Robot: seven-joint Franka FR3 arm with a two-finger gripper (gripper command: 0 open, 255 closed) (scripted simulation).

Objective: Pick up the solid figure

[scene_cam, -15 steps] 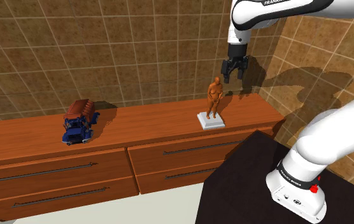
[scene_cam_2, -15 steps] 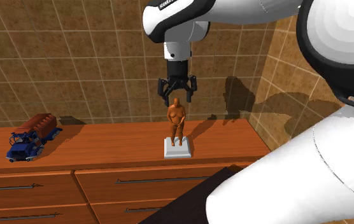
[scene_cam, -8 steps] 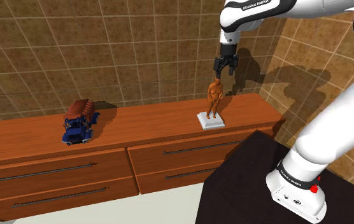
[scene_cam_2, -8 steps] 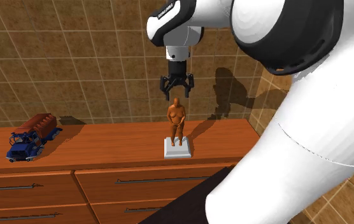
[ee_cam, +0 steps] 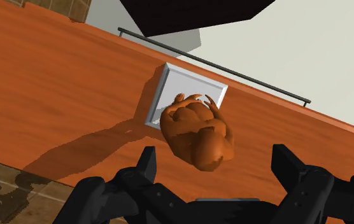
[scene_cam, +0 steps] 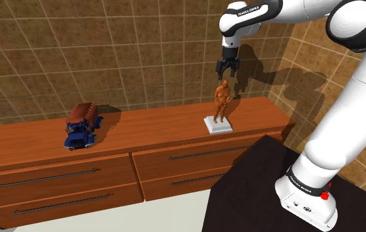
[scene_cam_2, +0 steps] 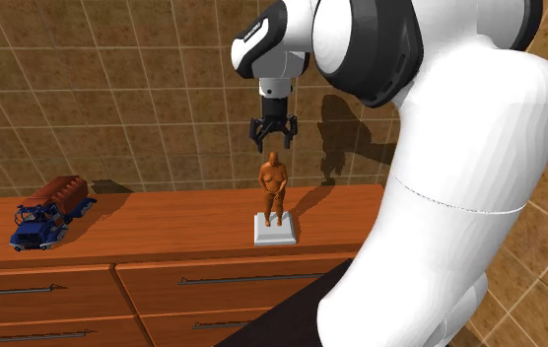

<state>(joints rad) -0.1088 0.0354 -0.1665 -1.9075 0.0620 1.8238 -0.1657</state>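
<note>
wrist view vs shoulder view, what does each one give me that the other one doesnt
Wrist view: a look straight down on the figure, its head and shoulders framed between the open jaws and untouched, plus the square top of its white base. Shoulder view: the blue toy truck with a brown load, further to that view's left on the dresser, the tiled wall, the arm, and the gap between the gripper and the figure's head. Both: the orange-brown figure standing upright on its base on the wooden dresser.
</note>
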